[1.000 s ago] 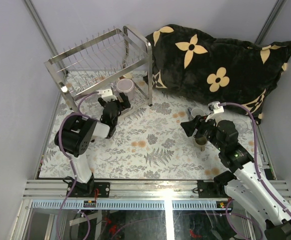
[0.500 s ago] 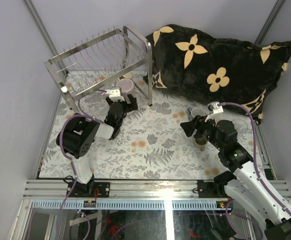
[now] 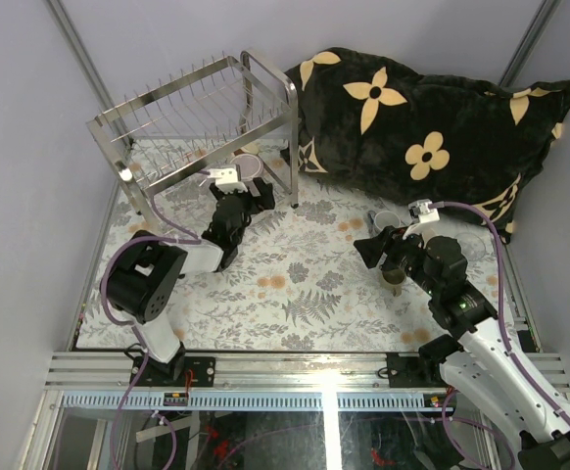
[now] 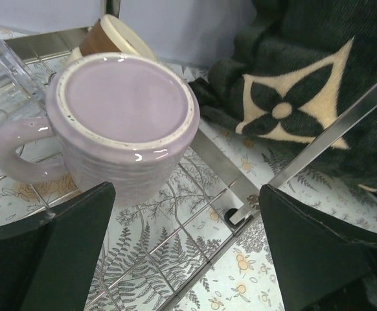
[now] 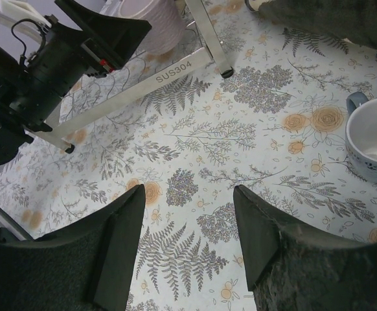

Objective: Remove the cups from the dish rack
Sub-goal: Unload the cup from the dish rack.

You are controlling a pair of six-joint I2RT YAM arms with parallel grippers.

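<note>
Top view: my left gripper (image 3: 251, 196) is spread wide at the dish rack (image 3: 167, 108), facing the lilac mug (image 3: 247, 166) on its lower wires. Left wrist: that mug sits upside down ahead of my parted fingers, untouched. Right wrist: my right gripper (image 5: 188, 194) gapes empty over the cloth (image 5: 195, 129), with the blue mug (image 5: 373, 139) upright nearby.

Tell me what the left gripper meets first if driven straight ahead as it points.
Most likely the upside-down lilac mug in the dish rack, just ahead of the open fingers of the left gripper; the gap is unclear.
</note>
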